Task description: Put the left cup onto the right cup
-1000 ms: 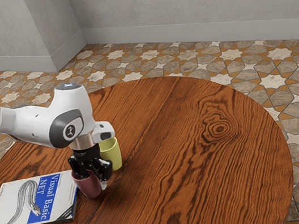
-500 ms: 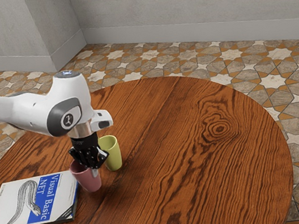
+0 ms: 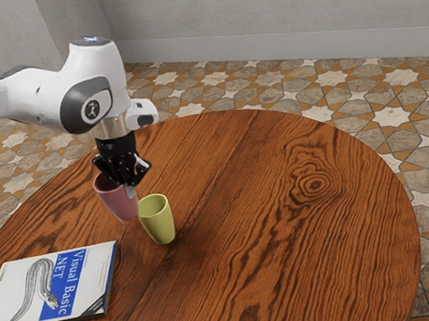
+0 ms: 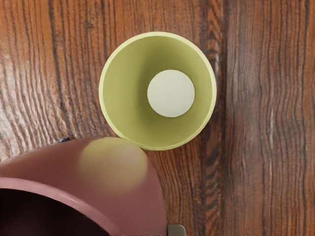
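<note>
Exterior view: the black claw (image 3: 122, 176) is gripping the dark-pink cup (image 3: 116, 200) in the air, at ten o'clock from the yellow-green cup (image 3: 157, 219), which is standing on the round wooden worktop (image 3: 287, 198). Wrist view: the dark-pink cup (image 4: 98, 182) is hanging just beside the yellow-green cup (image 4: 128, 98).

We have lifted the maroon cup (image 3: 116, 197) off the table (image 3: 287, 198), higher and toward the frame's upper left.

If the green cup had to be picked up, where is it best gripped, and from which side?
Probably by its rim wall, from straight above, one finger inside and one outside: the green cup stands upright with its mouth open. Take the wall away from the pink cup hanging in the end effector.
</note>
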You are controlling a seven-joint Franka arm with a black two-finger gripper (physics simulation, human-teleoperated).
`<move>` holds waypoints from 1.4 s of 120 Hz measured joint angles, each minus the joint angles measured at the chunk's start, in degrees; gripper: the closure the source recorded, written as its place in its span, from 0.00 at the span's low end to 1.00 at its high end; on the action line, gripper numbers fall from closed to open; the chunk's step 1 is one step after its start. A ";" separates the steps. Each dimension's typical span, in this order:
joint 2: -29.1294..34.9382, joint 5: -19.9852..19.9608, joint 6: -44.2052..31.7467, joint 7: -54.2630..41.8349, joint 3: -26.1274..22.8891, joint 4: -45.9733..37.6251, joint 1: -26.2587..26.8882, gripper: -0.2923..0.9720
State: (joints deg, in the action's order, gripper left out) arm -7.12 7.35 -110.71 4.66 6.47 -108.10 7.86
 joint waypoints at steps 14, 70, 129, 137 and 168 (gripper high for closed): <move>-0.97 0.40 2.72 0.01 -0.20 4.04 -0.23 0.85; -13.69 0.40 10.53 -0.12 -4.79 19.73 -3.45 0.85; -16.82 -0.08 10.95 -0.10 -5.48 20.67 -3.47 0.85; -17.02 -0.13 10.93 -0.07 -5.49 20.58 -3.47 0.85; -17.18 -0.45 10.91 -0.03 -5.56 20.48 -3.45 0.66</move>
State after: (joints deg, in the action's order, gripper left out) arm -24.30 6.91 -99.79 4.63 0.91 -87.62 4.41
